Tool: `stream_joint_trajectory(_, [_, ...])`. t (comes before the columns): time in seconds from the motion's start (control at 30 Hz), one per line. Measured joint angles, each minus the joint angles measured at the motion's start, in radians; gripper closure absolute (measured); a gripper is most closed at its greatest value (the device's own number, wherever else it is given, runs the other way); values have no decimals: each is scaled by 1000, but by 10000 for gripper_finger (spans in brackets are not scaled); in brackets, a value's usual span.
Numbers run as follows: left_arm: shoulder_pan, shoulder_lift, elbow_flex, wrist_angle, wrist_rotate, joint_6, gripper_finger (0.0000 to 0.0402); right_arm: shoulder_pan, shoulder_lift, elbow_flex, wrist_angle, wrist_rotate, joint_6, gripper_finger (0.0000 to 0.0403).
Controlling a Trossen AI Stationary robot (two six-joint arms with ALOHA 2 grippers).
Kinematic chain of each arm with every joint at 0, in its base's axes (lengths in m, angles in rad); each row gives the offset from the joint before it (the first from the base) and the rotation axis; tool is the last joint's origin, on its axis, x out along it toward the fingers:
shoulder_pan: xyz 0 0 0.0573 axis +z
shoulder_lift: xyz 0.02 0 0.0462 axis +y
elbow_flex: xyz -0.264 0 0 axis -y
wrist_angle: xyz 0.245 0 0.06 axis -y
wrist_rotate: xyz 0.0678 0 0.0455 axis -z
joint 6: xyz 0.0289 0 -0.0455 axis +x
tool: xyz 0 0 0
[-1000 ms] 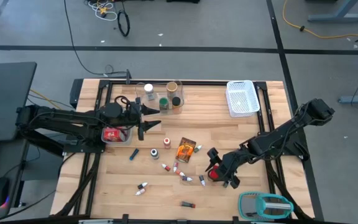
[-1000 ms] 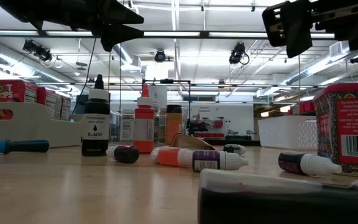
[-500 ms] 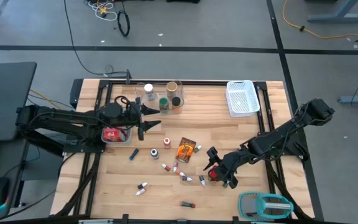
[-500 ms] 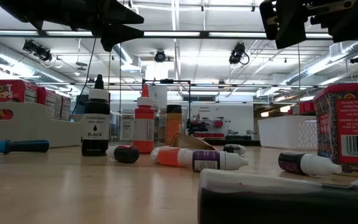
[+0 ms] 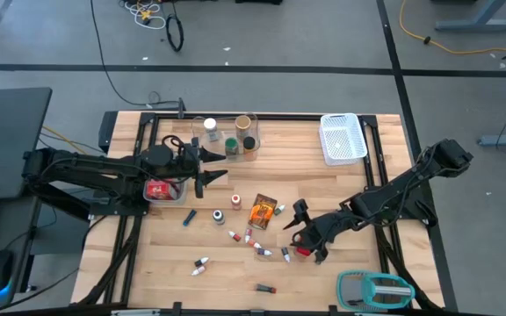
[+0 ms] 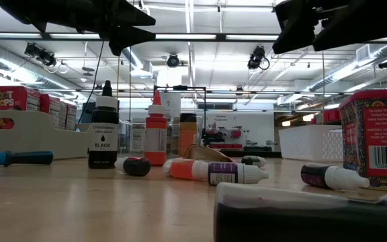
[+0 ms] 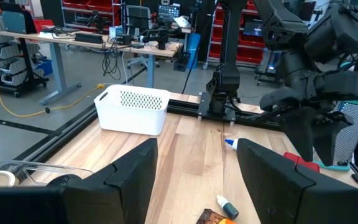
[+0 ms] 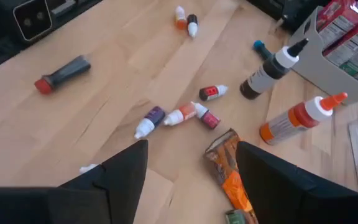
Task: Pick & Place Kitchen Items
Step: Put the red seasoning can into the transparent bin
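both tools open: right tool [image 5: 300, 230] over red box [image 5: 303, 250].

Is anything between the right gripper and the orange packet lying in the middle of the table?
Nothing visible blocks it. The right gripper, open and empty, hovers beside the orange packet, which shows just ahead between its fingers in the right wrist view. Small vials lie beyond it.

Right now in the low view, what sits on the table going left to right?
Blue-capped marker lying flat → upright black dropper bottle labelled BLACK → upright orange squeeze bottle with orange tip → toppled purple-labelled white vial → toppled dark vial with white cap → red printed box.
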Motion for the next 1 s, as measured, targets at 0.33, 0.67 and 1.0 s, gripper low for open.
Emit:
stream_joint_trajectory(0.33, [0, 0, 0, 0, 0, 0, 170, 1, 0, 0, -2, -24, 16, 64])
stream_joint_trajectory(0.67, [0, 0, 0, 0, 0, 0, 170, 8, 0, 0, -141, -291, 100, 28])
stream_joint_trajectory(1.0, [0, 0, 0, 0, 0, 0, 170, -8, 42, 0, -226, -313, -118, 32])
